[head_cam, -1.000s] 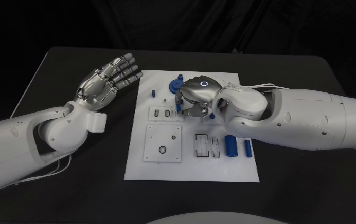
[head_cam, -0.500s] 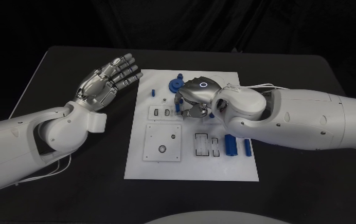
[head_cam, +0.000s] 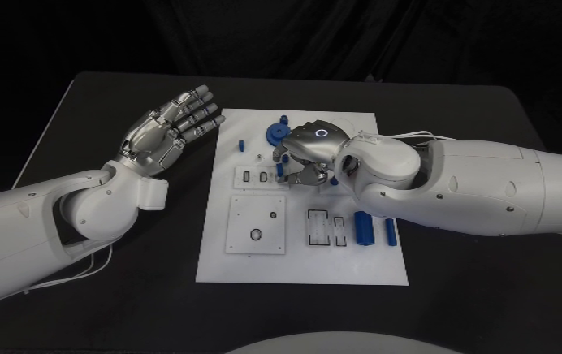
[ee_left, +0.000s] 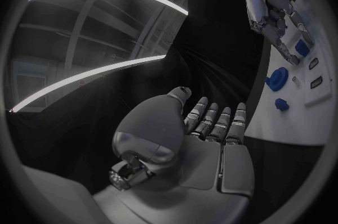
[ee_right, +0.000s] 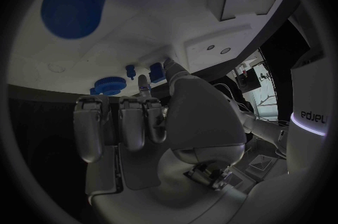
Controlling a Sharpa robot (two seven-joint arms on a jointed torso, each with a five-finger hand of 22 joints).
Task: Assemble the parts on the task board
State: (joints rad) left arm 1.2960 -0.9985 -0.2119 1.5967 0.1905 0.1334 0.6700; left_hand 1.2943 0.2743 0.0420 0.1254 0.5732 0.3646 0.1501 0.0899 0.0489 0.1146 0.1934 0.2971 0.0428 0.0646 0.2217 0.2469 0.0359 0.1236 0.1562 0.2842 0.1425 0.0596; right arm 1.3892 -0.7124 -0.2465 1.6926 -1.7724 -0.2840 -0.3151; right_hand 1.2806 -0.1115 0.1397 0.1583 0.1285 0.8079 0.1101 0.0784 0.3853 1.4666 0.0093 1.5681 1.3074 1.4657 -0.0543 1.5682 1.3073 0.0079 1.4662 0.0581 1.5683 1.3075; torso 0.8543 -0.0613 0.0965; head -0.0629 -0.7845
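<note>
Hovering thumb side up beside the task board [head_cam: 352, 269], the left hand [head_cam: 170, 127] is released; the right hand's [head_cam: 307, 159] grasp cannot be told.

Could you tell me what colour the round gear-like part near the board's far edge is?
The gear-like part is blue; the left wrist view shows it best.

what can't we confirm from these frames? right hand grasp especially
- Head view: the right hand covers the task board under it, so any part beneath and finger contact are hidden.
- Right wrist view: its fingertips end near a small blue part; whether they pinch it is too small to tell.
- Left wrist view: the left hand hides the table below it.
</note>
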